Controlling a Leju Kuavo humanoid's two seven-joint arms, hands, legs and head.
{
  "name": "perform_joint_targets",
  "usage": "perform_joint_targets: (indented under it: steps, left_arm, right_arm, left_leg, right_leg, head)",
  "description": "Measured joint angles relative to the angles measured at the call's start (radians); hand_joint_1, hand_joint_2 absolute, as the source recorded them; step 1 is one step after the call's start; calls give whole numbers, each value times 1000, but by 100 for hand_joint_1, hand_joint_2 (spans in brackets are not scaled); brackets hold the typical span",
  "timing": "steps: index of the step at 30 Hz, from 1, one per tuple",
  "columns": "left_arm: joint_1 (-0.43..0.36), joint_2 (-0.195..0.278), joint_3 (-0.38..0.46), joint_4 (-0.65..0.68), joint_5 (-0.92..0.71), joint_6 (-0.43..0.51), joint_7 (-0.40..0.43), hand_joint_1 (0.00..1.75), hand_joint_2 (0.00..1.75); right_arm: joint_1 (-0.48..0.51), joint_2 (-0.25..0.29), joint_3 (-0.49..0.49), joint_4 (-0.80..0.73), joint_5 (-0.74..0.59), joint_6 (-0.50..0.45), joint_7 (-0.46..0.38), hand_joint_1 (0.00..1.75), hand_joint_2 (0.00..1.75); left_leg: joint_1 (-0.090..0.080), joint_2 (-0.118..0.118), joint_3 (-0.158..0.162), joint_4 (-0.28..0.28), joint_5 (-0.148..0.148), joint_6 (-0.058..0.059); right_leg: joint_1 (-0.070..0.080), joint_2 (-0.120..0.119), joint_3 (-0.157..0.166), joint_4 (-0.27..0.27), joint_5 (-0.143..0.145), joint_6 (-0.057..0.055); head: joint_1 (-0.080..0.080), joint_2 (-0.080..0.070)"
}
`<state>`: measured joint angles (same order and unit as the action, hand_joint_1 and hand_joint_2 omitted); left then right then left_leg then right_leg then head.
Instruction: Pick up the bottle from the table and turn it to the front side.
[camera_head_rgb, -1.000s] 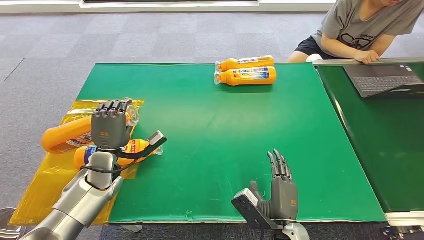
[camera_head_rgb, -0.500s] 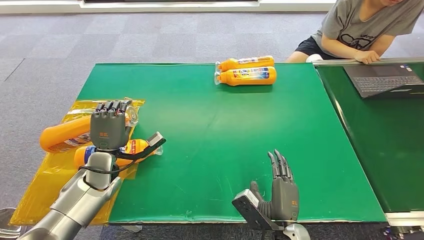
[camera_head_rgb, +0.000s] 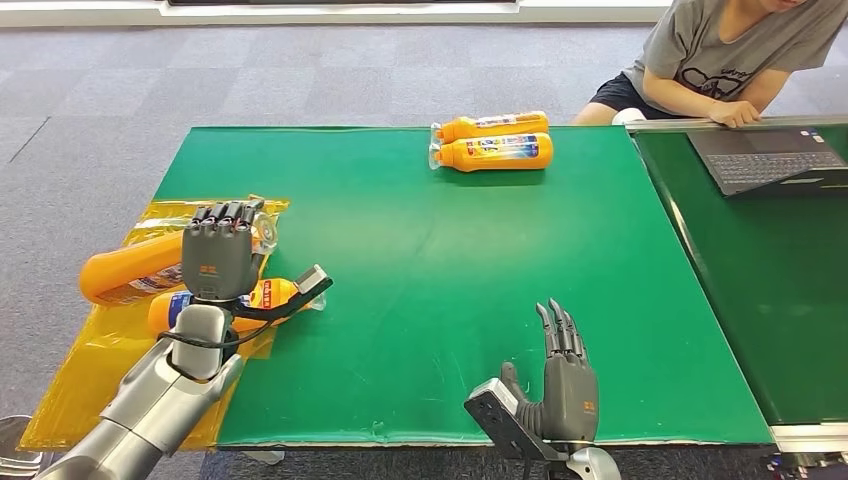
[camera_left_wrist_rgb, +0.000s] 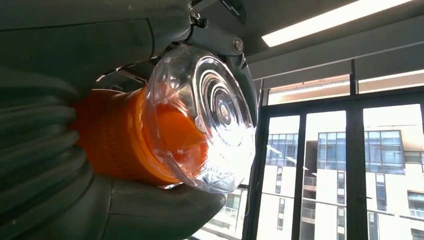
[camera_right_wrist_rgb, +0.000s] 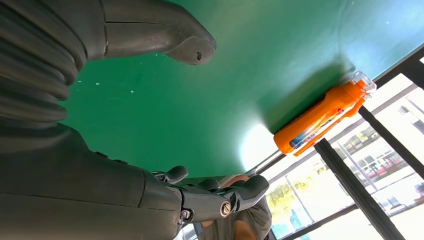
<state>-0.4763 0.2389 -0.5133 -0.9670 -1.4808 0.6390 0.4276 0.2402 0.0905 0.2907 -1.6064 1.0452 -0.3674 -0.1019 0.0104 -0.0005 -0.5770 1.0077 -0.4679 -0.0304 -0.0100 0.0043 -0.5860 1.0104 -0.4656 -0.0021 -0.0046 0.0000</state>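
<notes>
While the bottle sits in my left hand: I read this as the lift-and-turn stage, with the turn not yet finished.

Bottle: the orange bottle (camera_head_rgb: 140, 268) is held over the yellow plastic sheet (camera_head_rgb: 90, 370) at the desk's left edge, lying roughly level, its clear cap (camera_head_rgb: 265, 231) toward the desk. In the left wrist view the clear cap (camera_left_wrist_rgb: 210, 120) faces the camera, so the body (camera_left_wrist_rgb: 115, 140) runs back through the palm.

Left hand: my left hand (camera_head_rgb: 215, 258) is wrapped around the bottle near its cap end, fingers (camera_head_rgb: 228, 213) curled over the top and thumb (camera_head_rgb: 300, 290) reaching beneath. I judge that grip suits rolling the label round with the wrist.

Second bottle at left: another orange bottle (camera_head_rgb: 255, 298) lies on the sheet just under the hand, partly hidden by it; I can't tell whether they touch.

Right hand: my right hand (camera_head_rgb: 560, 385) holds nothing, fingers straight and apart, raised near the desk's front edge, well apart from the work. I take it as parked out of the way.

Far pair: two orange bottles (camera_head_rgb: 495, 141) lie side by side at the desk's far edge, caps pointing left, perhaps the finished row.

Desk: green desk (camera_head_rgb: 450, 260).

Bystander: a person (camera_head_rgb: 720, 55) leans at the neighbouring surface beside a laptop (camera_head_rgb: 765, 160).
</notes>
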Motion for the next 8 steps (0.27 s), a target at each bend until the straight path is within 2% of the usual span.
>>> perform_joint_targets:
  steps: [2,4,6,8]
  left_arm:
    - [0,1,0,0,0,-2,-1,0,87]
    - [16,9,-2,-16,0,-28,-15,0,0]
    - [74,43,-17,-78,0,-79,-14,0,0]
    - [134,83,-48,-144,0,-109,27,0,0]
  right_arm:
    - [0,0,0,0,0,0,0,0,175]
    - [0,-1,0,0,2,1,6,0,175]
    - [2,-6,-3,0,2,4,16,0,175]
    - [6,-12,-9,0,0,4,18,0,175]
  left_leg:
    - [0,0,0,0,0,0]
    - [0,0,0,0,0,0]
    - [0,4,2,-1,-2,0]
    - [0,7,4,-1,-3,0]
  right_leg:
    - [0,0,0,0,0,0]
    - [0,0,2,0,0,0]
    - [0,3,2,0,-1,0]
    - [0,6,1,0,-1,-1]
  head:
    - [0,0]
    - [0,0]
    - [0,0]
    - [0,0]
